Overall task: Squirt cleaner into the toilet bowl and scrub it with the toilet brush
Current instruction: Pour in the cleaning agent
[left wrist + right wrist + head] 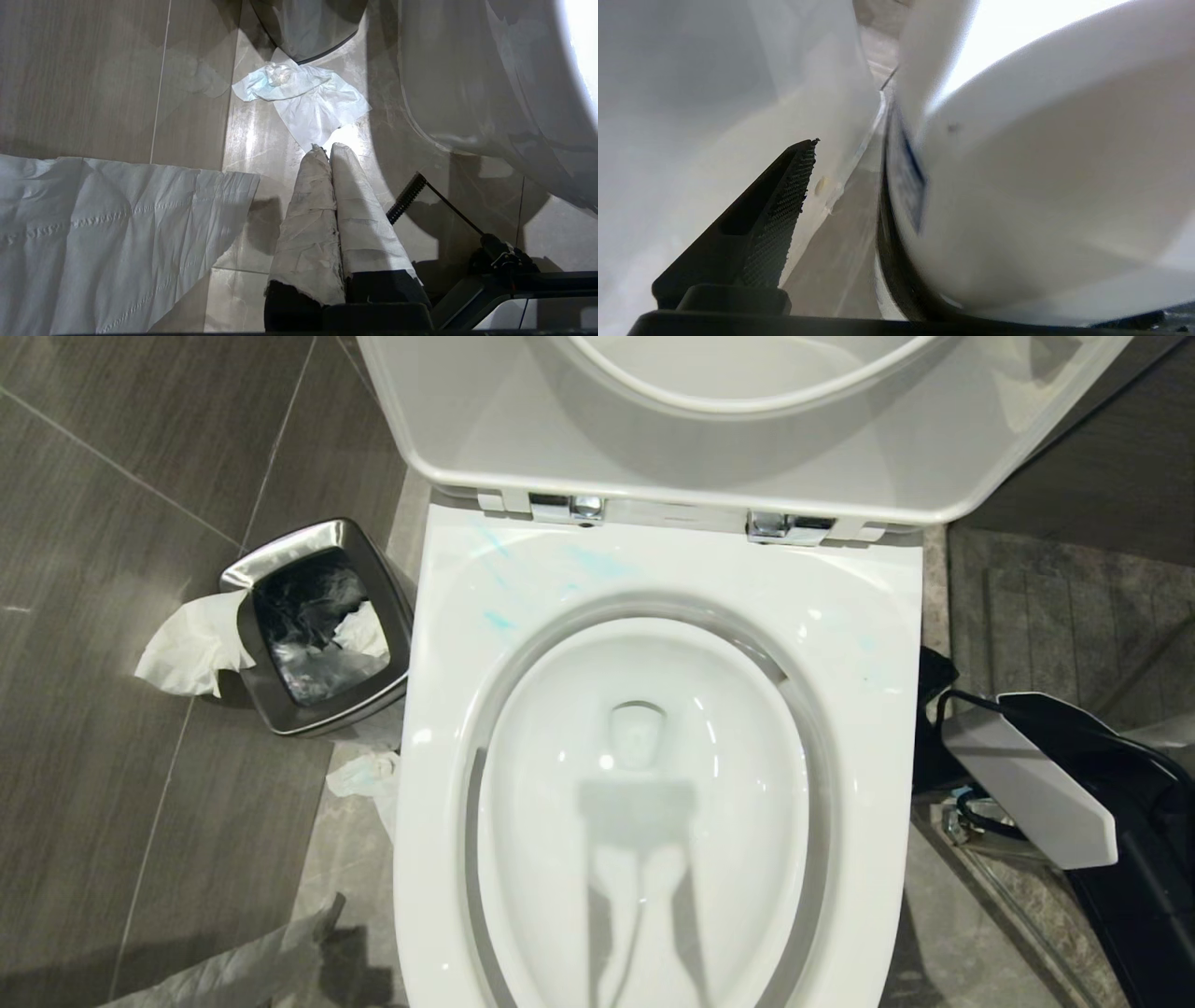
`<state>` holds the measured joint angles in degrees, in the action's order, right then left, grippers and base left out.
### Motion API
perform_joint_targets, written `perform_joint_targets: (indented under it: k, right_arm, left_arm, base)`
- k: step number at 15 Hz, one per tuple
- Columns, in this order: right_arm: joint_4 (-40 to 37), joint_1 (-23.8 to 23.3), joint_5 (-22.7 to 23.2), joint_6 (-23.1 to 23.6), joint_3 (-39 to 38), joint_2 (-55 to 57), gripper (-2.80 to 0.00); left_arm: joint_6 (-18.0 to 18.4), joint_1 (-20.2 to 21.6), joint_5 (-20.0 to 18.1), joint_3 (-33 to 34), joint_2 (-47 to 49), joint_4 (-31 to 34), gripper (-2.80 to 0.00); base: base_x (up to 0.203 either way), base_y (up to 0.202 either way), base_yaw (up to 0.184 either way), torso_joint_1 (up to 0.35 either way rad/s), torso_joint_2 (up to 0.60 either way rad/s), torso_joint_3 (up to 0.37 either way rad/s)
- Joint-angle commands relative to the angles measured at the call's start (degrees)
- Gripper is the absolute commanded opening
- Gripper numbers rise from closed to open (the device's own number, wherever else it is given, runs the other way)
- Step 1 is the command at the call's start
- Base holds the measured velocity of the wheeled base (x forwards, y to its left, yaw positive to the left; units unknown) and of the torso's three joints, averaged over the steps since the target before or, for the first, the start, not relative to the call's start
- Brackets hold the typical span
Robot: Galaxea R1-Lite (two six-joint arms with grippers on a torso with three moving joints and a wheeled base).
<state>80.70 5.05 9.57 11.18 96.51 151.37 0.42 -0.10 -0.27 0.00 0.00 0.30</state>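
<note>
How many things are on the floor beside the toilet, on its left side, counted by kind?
Steel bin: 1
Crumpled tissue hanging over the bin's edge: 1
Crumpled tissue on the floor next to the toilet base: 1
Flat sheet of paper at the lower corner: 1
Total: 4

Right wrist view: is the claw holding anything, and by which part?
Nothing held, it seems: the right claw is open, its visible finger apart from the white rounded object, floor showing between.
</note>
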Motion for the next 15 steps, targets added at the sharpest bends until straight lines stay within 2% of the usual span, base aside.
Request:
perform_joint_targets:
  k: [1,6,7,15]
  right_arm:
    - [0.42,0.05,0.18,0.03,0.77,0.71,0.0]
    - [1.14,0.01,0.56,-0.06,2.51,1.7,0.0]
    - [1.28,0.05,1.24,-0.1,3.41,2.14,-2.8]
    - [1.45,-0.04,1.67,-0.43,3.87,2.27,-2.8]
  left_arm:
    - [0.02,0.01,0.0,0.09,0.09,0.02,-2.8]
    - [0.02,0.01,0.0,0.09,0.09,-0.03,-2.8]
    - [0.02,0.01,0.0,0.09,0.09,-0.03,-2.8]
    - [0.02,0.01,0.0,0.09,0.09,-0.03,-2.8]
  base:
    - [0.0,0.0,0.0,0.0,0.0,0.0]
    - [0.0,0.0,0.0,0.0,0.0,0.0]
    - [0.0,0.0,0.0,0.0,0.0,0.0]
    - [0.0,0.0,0.0,0.0,0.0,0.0]
